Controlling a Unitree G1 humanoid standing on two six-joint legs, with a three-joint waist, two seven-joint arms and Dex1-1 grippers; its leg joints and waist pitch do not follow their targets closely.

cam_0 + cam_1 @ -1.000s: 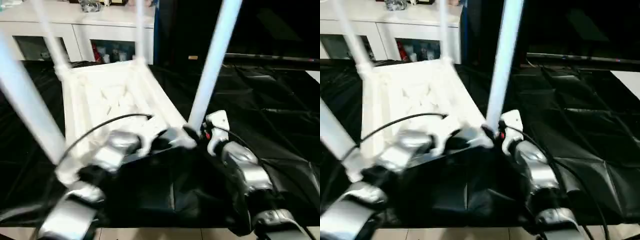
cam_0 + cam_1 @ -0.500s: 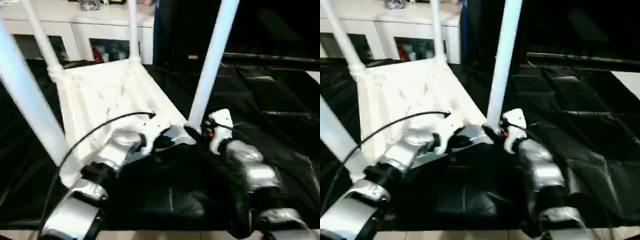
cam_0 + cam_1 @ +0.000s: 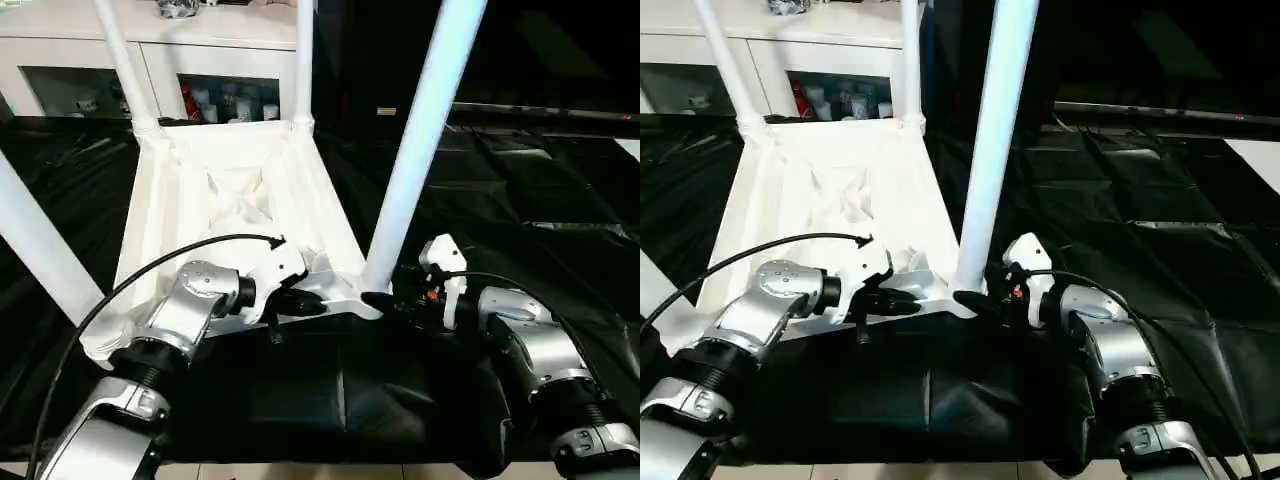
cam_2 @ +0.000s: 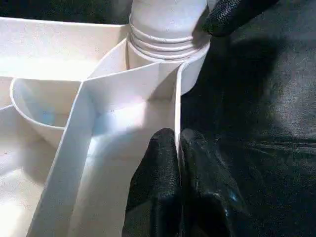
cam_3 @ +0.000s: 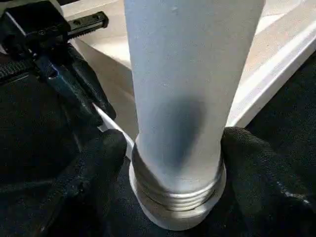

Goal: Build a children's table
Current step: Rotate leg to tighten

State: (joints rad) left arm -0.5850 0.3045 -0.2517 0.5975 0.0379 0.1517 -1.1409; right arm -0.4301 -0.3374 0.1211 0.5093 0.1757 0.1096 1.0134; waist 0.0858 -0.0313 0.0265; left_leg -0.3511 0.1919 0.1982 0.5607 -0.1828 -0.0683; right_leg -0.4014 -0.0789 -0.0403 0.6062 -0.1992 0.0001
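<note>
Left gripper [image 4: 178, 148]: two black fingers pressed close together, pinching the thin white edge wall of the tabletop [image 3: 225, 215] next to the near right corner

Right gripper [image 5: 175, 153]: fingers spread wide apart, one on each side of the near right leg [image 3: 415, 150], low down by its threaded end; pads look to be just beside or touching the tube, cannot tell which

Near right leg: thick white tube, standing up straight in the round corner socket [image 4: 168, 47], with ridged rings showing right above the socket

Tabletop: white plastic, lying upside down on the black cloth [image 3: 540, 190], ribbed side facing up with crossing ribs in the middle

Other legs: far left leg [image 3: 122, 65] and far right leg [image 3: 304, 60] standing up in the back corners; near left leg [image 3: 35, 245] rising at a slant at the left edge

Behind: white cabinet [image 3: 160, 45] with glass doors and small colourful things inside
</note>
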